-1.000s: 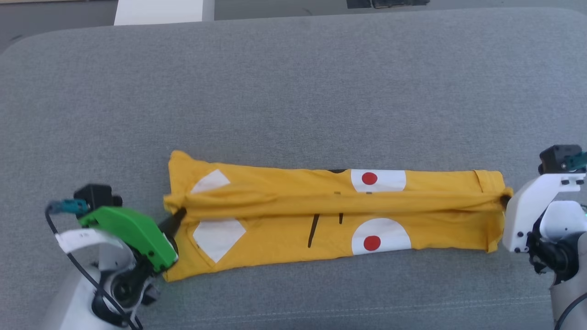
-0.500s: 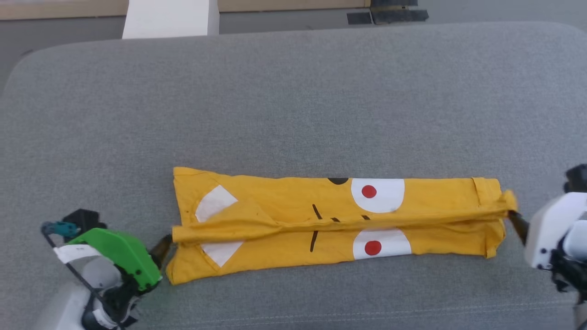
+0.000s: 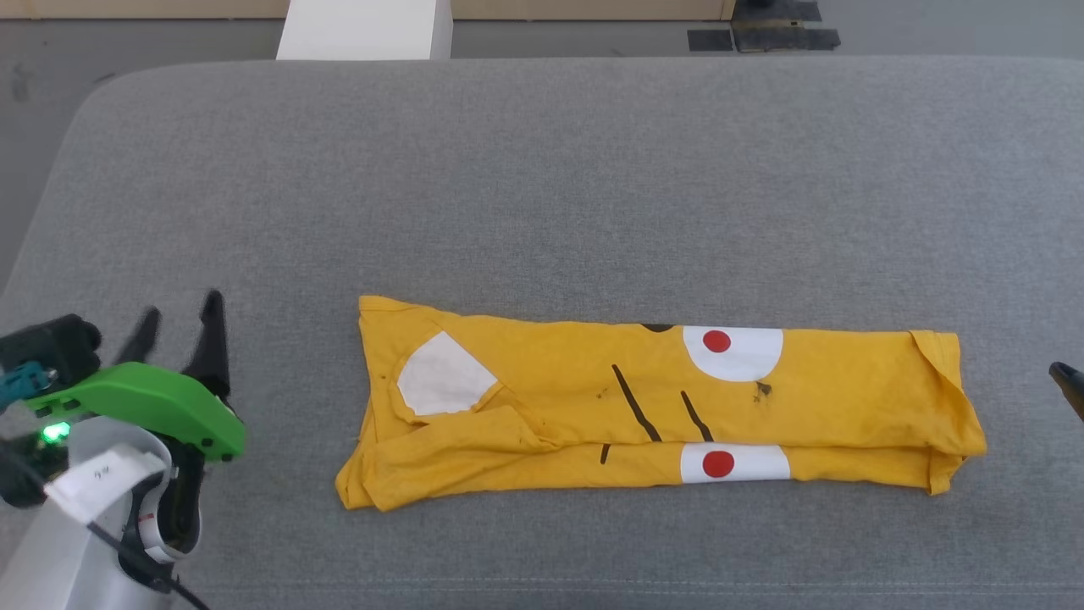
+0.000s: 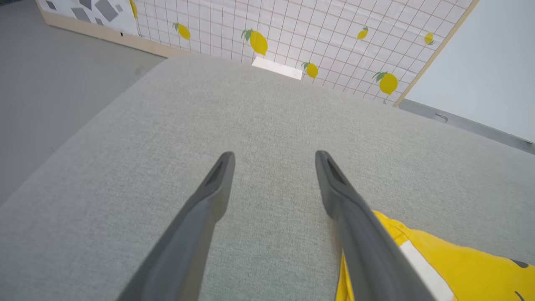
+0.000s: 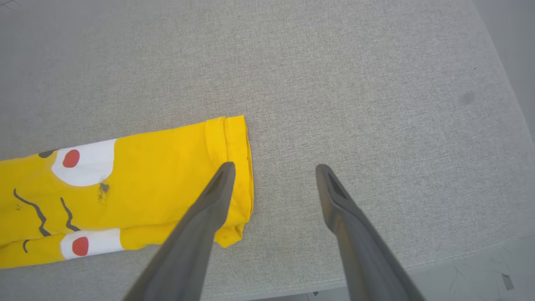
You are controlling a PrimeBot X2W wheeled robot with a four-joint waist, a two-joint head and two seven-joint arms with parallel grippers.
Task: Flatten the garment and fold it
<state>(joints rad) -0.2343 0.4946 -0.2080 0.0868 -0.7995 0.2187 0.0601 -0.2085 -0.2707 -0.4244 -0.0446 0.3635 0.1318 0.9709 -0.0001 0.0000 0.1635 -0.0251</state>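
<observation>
The garment point(image 3: 660, 402), a bright yellow T-shirt with white patches, red dots and black stripes, lies folded into a long strip across the grey padded table point(image 3: 542, 186). My left gripper point(image 3: 182, 326) stands open to the left of the strip, apart from it, with nothing between its fingers. In the left wrist view my open left gripper point(image 4: 273, 156) hovers over bare cloth, the garment point(image 4: 459, 263) at lower right. At the right edge, one dark fingertip point(image 3: 1069, 385) of my right arm shows. My right gripper point(image 5: 273, 169) is open beyond the garment's point(image 5: 167, 175) right end.
A white block point(image 3: 364, 30) stands beyond the table's far edge, with dark tape marks point(image 3: 766, 34) on the floor. The table's near seam point(image 3: 593, 580) runs along the bottom. A lemon-print grid wall point(image 4: 317, 37) rises behind the table in the left wrist view.
Both grippers have let go of the garment's ends and drawn outward, jaws now open. The raised middle ridge has dropped into a flat fold. The head camera has shifted.
</observation>
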